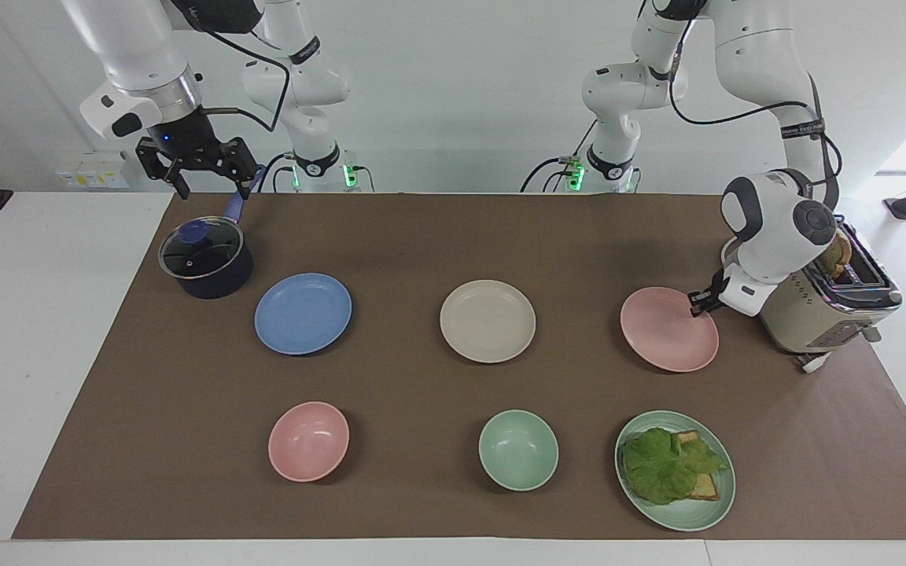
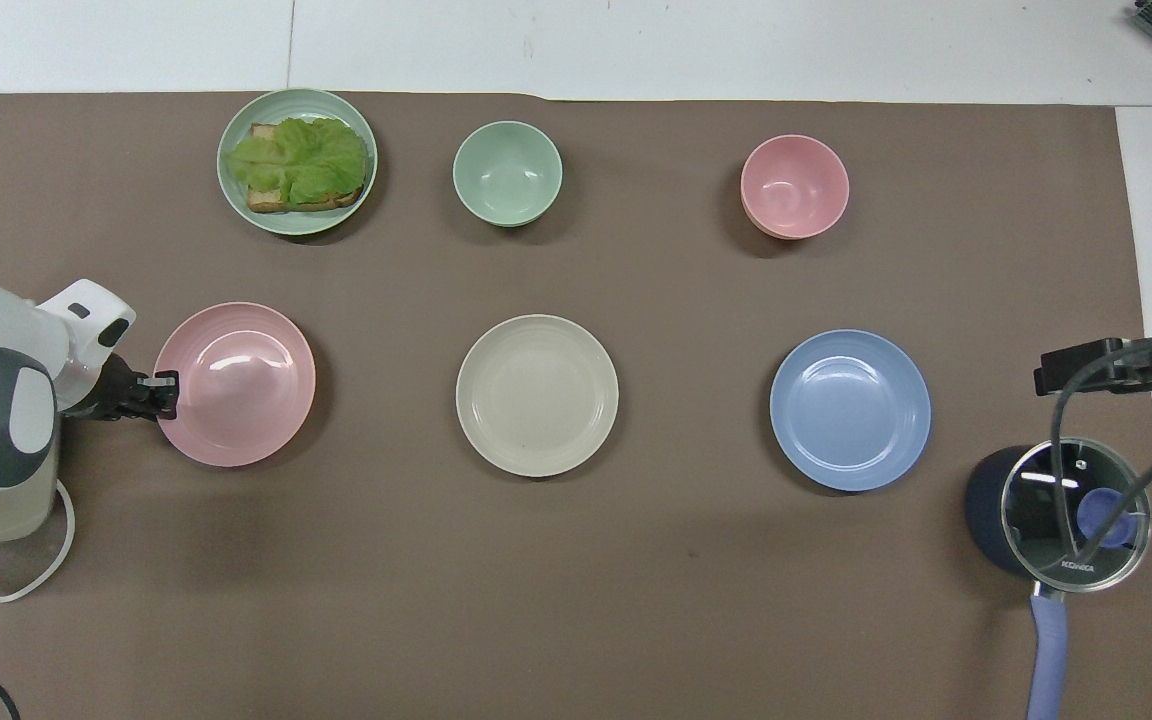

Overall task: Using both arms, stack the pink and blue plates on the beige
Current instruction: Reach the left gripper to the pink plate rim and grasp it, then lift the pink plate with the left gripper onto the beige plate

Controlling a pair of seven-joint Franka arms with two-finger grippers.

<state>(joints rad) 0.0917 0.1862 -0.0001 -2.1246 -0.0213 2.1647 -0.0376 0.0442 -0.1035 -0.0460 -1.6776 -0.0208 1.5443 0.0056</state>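
At the pink plate's rim, on the side toward the left arm's end of the mat, the left gripper (image 1: 697, 302) is clamped on the pink plate (image 1: 667, 330): fingers pinched on its edge. Plate looks roughly flat; can't tell whether it is clear of the mat. Toaster (image 1: 823, 310) sits just beside that wrist, at the mat edge on the left arm's end, with toast in its slot.

Beige plate (image 1: 487, 321) is mid-mat, bare, well apart from the pink plate. Blue plate (image 1: 303, 314) lies toward the right arm's end, in line with the other two, also untouched.

Toward the right arm's end, the right gripper (image 1: 205, 182) hangs past the dark saucepan (image 1: 213, 279), on the side away from the robots, fingers spread, holding nothing. Saucepan has a glass lid (image 1: 195, 251) on it and sits just beside the blue plate, nearer the robots.

Along the mat edge farthest from the robots: pink bowl (image 1: 308, 441), green bowl (image 1: 517, 450), green plate (image 1: 712, 511) with lettuce (image 1: 661, 465) over toast. Brown mat (image 1: 421, 236) covers the table.
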